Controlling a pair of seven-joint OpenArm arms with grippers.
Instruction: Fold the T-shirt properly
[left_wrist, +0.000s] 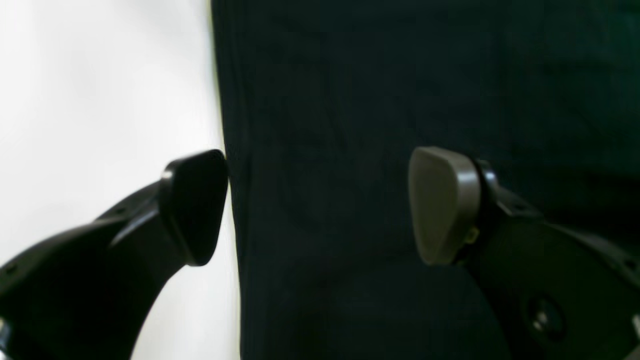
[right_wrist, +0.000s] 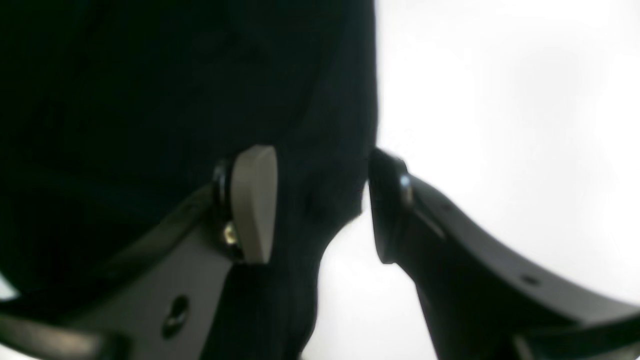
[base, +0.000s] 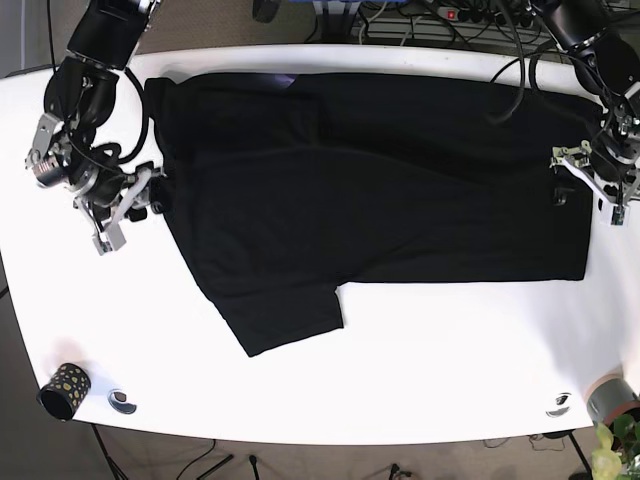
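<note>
2 spread fingers of the left hand (left_wrist: 320, 205), released, straddle the T-shirt's (left_wrist: 400, 100) hem edge; it should pinch right at that edge.

Right wrist view: the right hand (right_wrist: 322, 205) is also released, with a fold of shirt edge between its fingers, ready to clench.

Base view: the shirt lies flat on the desk (base: 420, 390) between both hands. 1 small cup (base: 62, 390) sits well off from the right hand, contents unclear.

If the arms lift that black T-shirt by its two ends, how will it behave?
Probably floppy: the T-shirt lies flat with soft creases, so its middle would likely sag. It looks thin and light. Both the left gripper and right gripper straddle one cloth edge, jaws open, so thin fabric may slip unless pinched firmly.
</note>
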